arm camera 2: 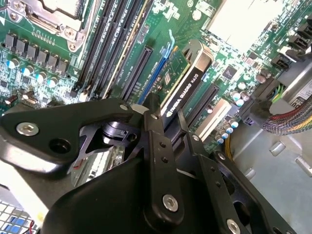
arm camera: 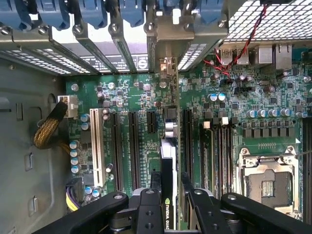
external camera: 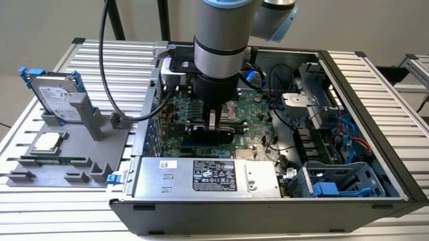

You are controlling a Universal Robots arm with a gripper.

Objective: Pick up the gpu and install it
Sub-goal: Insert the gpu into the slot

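Observation:
The gpu (arm camera: 169,158) stands on edge over the green motherboard (arm camera: 131,92), its lower edge at a long slot and its silver end bracket (arm camera: 168,66) against the case's rear slots. In the second wrist view its black cooler (arm camera 2: 187,80) faces the camera. My gripper (arm camera: 170,183) is shut on the card's top edge, one black finger (arm camera 2: 152,122) on each side. In the exterior view the gripper (external camera: 211,129) hangs straight down inside the open computer case (external camera: 375,115), above the board's middle.
A silver power supply (external camera: 208,178) fills the case's near side, with a blue drive cage (external camera: 335,186) and loose cables beside it. On the exterior view's left, a grey fixture (external camera: 67,170) carries a hard drive (external camera: 57,95), a processor (external camera: 47,143) and a memory stick (external camera: 54,160).

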